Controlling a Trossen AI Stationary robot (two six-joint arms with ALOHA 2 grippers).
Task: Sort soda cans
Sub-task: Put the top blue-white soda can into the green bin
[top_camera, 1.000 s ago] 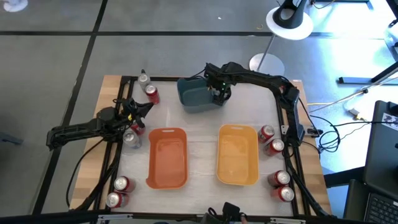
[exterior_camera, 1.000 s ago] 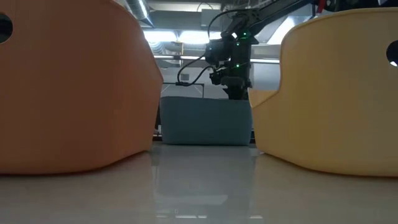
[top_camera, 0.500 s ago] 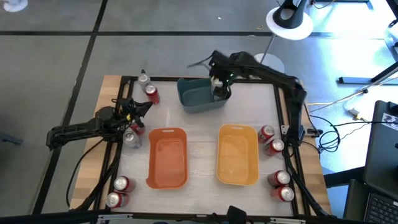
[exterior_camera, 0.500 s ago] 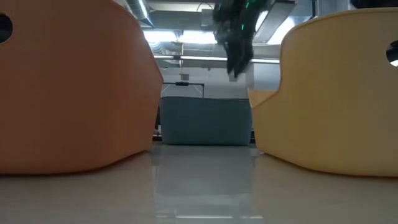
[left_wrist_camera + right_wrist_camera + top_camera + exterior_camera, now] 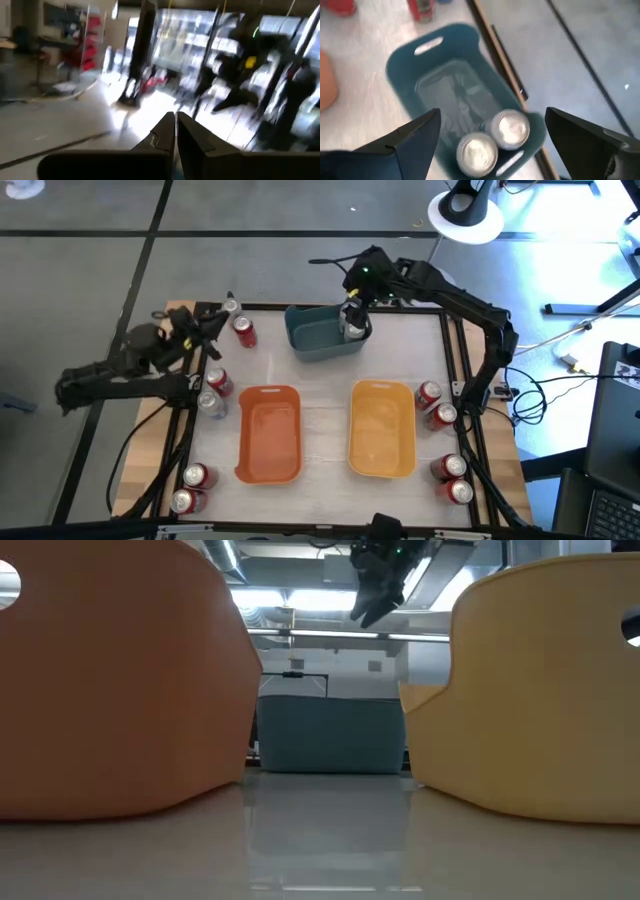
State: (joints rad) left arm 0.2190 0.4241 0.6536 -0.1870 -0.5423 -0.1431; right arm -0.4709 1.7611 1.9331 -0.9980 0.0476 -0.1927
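Observation:
Two silver-topped soda cans (image 5: pixel 492 135) stand upright on their bases in the blue bin (image 5: pixel 322 332) at the table's far middle. My right gripper (image 5: pixel 492 132) hovers open and empty above them and shows high in the low view (image 5: pixel 377 595). My left gripper (image 5: pixel 217 320) is shut and empty, raised at the far left near a red can (image 5: pixel 243 330) and a silver can (image 5: pixel 231 306). More cans stand on the table at the left (image 5: pixel 214 392), near left (image 5: pixel 190 488) and right (image 5: pixel 435 405).
An orange bin (image 5: pixel 270 432) and a yellow bin (image 5: pixel 382 428) sit side by side at the table's middle, both without cans. Two more cans (image 5: pixel 452 478) stand at the near right. A black frame (image 5: pixel 452 350) borders the tabletop. A lamp base (image 5: pixel 428 280) stands beyond the far edge.
My right gripper has risen straight up out of the blue bin, and the cans have stayed inside. My left arm has swung up and toward the table's far left corner, away from the cans at the left edge, which have not moved.

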